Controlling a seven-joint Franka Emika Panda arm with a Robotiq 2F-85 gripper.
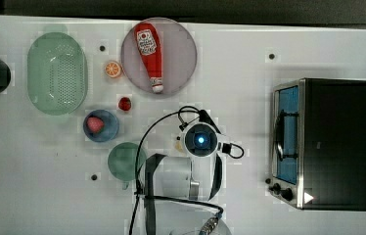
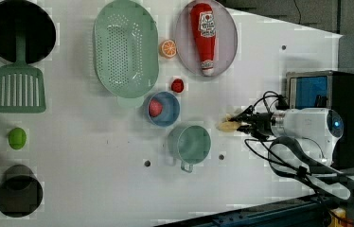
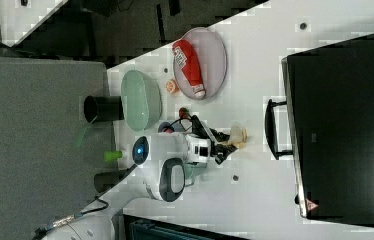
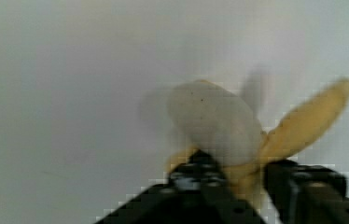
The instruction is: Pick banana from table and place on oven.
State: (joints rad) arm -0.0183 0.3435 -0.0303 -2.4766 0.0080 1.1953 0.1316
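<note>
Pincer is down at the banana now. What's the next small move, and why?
Probably finish closing, then lift straight up a little. In the wrist view the pincer has a finger on each side of the banana, whose peel flaps splay out. In the left view the banana lies on the table, with the oven toward the left view's right, so it needs height before it is carried over.
</note>
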